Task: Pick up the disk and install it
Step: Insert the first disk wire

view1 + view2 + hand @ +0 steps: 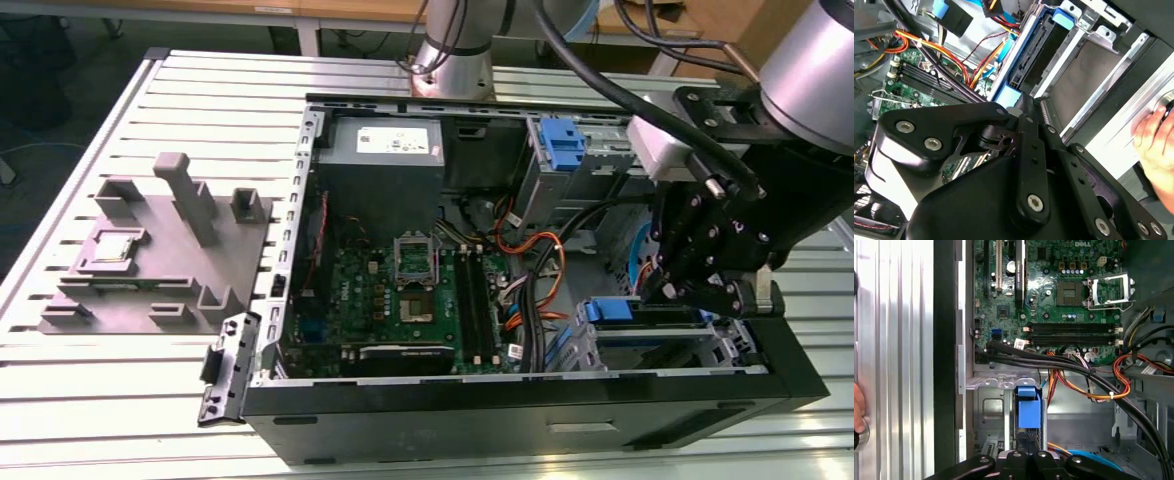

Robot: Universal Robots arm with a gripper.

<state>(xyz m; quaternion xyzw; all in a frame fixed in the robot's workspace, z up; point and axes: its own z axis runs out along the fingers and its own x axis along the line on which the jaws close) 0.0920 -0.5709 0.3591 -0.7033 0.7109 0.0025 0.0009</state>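
Bright light; glare on table (899, 340); case (507, 410) interior shadowed; hand (1154, 145) blurred.

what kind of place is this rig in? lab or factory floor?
Likely a robotics lab bench for PC assembly: an open desktop computer case lies on a slotted aluminium table, with a grey parts fixture beside it and the arm's base close by.

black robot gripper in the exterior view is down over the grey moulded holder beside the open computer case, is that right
No. The exterior view shows the black robot gripper down inside the open black computer case, at the silver metal drive bay on the exterior view's right; the grey moulded holder lies beside the case, on that view's left.
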